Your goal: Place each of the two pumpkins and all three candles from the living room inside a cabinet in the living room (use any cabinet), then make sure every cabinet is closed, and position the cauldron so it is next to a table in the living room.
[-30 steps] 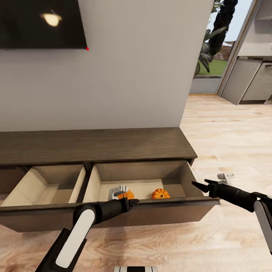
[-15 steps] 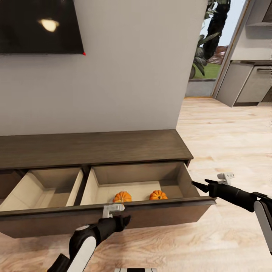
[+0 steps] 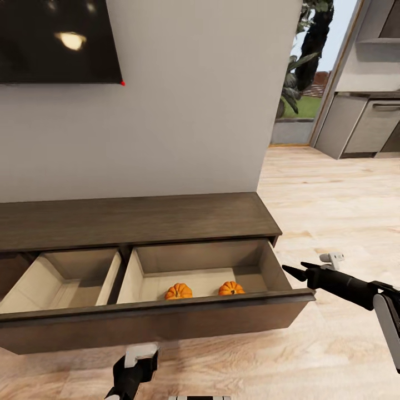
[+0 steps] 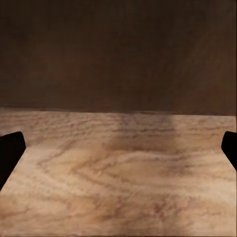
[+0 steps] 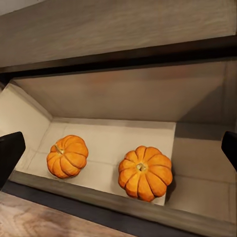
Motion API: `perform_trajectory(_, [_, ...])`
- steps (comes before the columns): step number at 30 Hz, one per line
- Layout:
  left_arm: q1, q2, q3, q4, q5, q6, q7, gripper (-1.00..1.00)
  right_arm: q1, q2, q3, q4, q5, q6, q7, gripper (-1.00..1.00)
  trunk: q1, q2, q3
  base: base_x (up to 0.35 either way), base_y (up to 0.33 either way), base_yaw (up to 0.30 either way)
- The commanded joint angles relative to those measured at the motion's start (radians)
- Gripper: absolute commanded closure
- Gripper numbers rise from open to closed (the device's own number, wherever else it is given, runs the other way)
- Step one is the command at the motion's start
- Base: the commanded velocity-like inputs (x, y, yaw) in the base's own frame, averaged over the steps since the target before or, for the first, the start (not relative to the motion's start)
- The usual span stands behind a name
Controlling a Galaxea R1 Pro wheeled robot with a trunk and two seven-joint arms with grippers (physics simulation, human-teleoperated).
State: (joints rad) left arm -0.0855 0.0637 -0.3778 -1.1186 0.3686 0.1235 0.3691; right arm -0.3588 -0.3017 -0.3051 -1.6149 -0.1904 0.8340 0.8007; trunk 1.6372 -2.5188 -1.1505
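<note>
Your left gripper (image 3: 139,364) hangs low in front of the long, low dark-brown wooden cabinet (image 3: 139,219), below its pulled-out drawer front, fingers spread wide over the pale wood-plank floor (image 3: 333,189) and holding nothing. Your right gripper (image 3: 293,272) sits just off the open drawer's right end, also spread wide and empty, aimed into the beige interior. Ahead of it, two small ribbed bright-orange pumpkins (image 5: 67,155) (image 5: 145,173) rest side by side on the drawer bottom, near each other but apart, close behind the front panel.
</note>
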Motion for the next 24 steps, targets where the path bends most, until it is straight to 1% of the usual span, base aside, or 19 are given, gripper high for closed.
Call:
perform_trajectory(1, [-0.014,0.012,0.003,0.068,0.008,-0.055,-0.013,-1.0,-0.007,0.01,0.0,0.0,-0.002,0.006,0.003,-1.0,0.0,0.0,-0.001,0.0,0.0,-0.001])
perform_trajectory(2, [-0.02,0.017,0.006,0.098,0.008,-0.084,-0.025,-1.0,-0.012,0.017,0.0,0.0,-0.002,0.008,0.003,-1.0,0.0,0.0,-0.001,0.0,0.0,-0.001])
perform_trajectory(3, [-0.03,0.024,0.014,0.143,0.009,-0.13,-0.048,-1.0,-0.024,0.034,-0.002,0.0,-0.002,0.011,0.003,-1.0,0.0,0.0,-0.001,0.0,0.0,0.0])
perform_trajectory(5, [-0.036,0.03,0.03,0.172,0.008,-0.161,-0.065,-1.0,-0.034,0.047,-0.004,0.0,-0.003,0.012,0.003,-1.0,0.0,0.0,-0.001,0.0,0.0,0.0])
perform_trajectory(7, [-0.043,0.037,0.066,0.202,0.005,-0.199,-0.084,-1.0,-0.043,0.062,-0.004,0.0,-0.003,0.013,0.004,-1.0,0.0,0.0,-0.001,0.0,0.0,0.0])
perform_trajectory(8, [-0.045,0.041,0.076,0.21,0.006,-0.209,-0.089,-1.0,-0.046,0.065,-0.004,0.0,-0.003,0.013,0.004,-1.0,0.0,0.0,-0.001,0.0,0.0,0.0])
perform_trajectory(11, [-0.047,0.054,0.088,0.219,0.008,-0.22,-0.095,-1.0,-0.05,0.069,-0.003,0.0,-0.003,0.011,0.004,-1.0,0.0,0.0,-0.001,0.037,0.008,0.0])
perform_trajectory(13, [-0.047,0.061,0.092,0.222,0.008,-0.225,-0.1,-1.0,-0.051,0.07,-0.003,0.0,-0.003,0.009,0.005,-1.0,0.0,0.0,-0.001,0.189,0.052,0.0])
perform_trajectory(24, [-0.048,0.067,0.095,0.224,0.008,-0.229,-0.12,-1.0,-0.054,0.066,-0.007,0.0,-0.004,0.007,0.013,-1.0,0.0,0.0,-0.001,0.29,0.07,0.0])
